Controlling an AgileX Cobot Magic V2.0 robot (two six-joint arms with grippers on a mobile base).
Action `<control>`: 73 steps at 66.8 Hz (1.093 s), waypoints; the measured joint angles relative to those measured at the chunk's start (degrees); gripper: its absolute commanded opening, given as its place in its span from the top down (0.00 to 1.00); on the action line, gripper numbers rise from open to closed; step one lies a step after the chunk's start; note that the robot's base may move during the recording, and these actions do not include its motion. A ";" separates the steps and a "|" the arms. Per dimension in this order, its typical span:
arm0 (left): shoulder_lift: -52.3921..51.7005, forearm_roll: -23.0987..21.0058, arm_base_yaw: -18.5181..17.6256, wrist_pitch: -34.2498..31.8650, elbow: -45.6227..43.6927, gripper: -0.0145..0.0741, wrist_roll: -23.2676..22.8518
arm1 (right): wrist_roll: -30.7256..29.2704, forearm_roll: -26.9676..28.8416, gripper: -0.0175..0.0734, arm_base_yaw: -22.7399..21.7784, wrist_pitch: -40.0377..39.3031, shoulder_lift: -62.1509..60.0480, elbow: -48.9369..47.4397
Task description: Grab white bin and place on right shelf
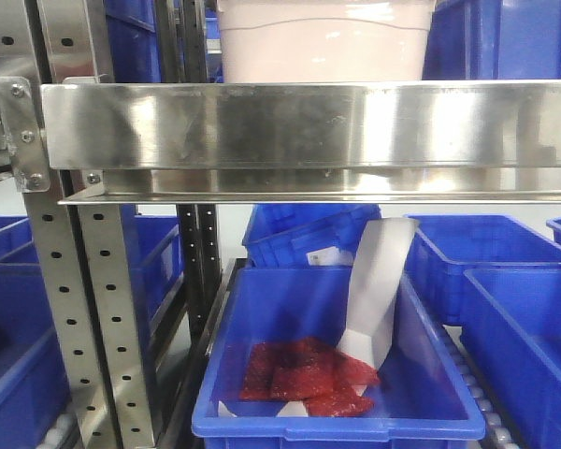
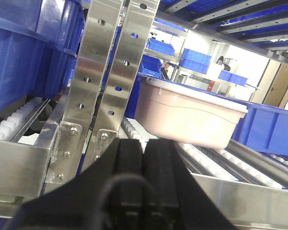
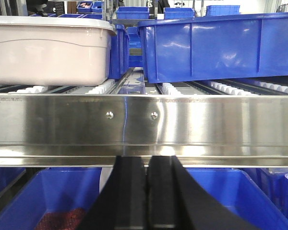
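The pinkish-white bin (image 1: 323,42) sits on the roller level of the right shelf, behind its shiny steel front rail (image 1: 309,126). It also shows in the left wrist view (image 2: 187,112) and at upper left in the right wrist view (image 3: 48,50). My left gripper (image 2: 144,143) is shut and empty, in front of the rail by the perforated uprights (image 2: 105,72), short of the bin. My right gripper (image 3: 146,159) is shut and empty, just below the rail (image 3: 144,122). Neither gripper touches the bin.
A large blue crate (image 3: 221,45) stands on the rollers to the right of the bin. Below the rail, a blue crate (image 1: 262,412) holds red packets (image 1: 304,374) and a white paper strip (image 1: 379,290). More blue crates (image 1: 514,309) surround it.
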 measured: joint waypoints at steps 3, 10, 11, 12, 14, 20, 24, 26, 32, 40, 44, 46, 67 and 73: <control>0.00 0.00 0.00 0.00 0.00 0.97 0.00 | 0.00 0.00 0.73 0.00 0.00 0.00 0.00; -0.12 4.37 0.00 0.00 0.57 0.97 0.00 | 0.00 0.00 0.73 0.00 0.00 0.00 0.00; -0.23 5.65 0.13 0.00 0.73 0.97 0.00 | 0.00 0.00 0.73 0.00 0.00 0.00 0.00; -0.34 7.76 0.23 0.00 0.88 0.97 0.00 | 0.00 0.00 0.73 0.00 0.00 0.00 0.00; -0.60 11.28 0.53 0.00 1.43 0.97 -0.42 | 0.00 0.00 0.73 0.00 0.00 0.00 0.00; -1.60 19.64 2.39 -1.13 3.45 0.97 -5.76 | 0.00 0.00 0.73 0.00 0.00 0.00 0.00; -2.48 26.23 4.01 -2.63 5.33 0.97 -12.52 | 0.00 0.00 0.73 0.00 0.00 0.00 0.00; -3.05 30.42 4.90 -3.23 6.26 0.97 -17.03 | 0.00 0.00 0.73 0.00 0.00 0.00 0.00; -4.50 40.64 7.69 -3.11 8.54 0.97 -30.17 | 0.00 0.00 0.73 0.00 0.00 0.00 0.00; -6.20 47.72 11.26 -1.09 10.84 0.97 -37.16 | 0.03 0.00 0.73 0.00 0.00 0.00 0.00; -7.18 48.91 12.61 -0.59 11.97 0.97 -37.98 | 0.03 0.00 0.73 0.00 0.00 0.00 0.00; -7.69 49.31 12.90 -0.59 12.66 0.97 -38.40 | 0.03 0.00 0.73 0.00 0.00 0.00 0.00; -11.88 51.70 9.30 0.07 17.53 0.97 -38.34 | 0.03 0.00 0.73 0.09 0.00 0.00 0.00; -12.00 52.19 8.08 0.07 17.53 0.97 -37.95 | 0.03 0.00 0.73 0.09 0.00 0.00 0.00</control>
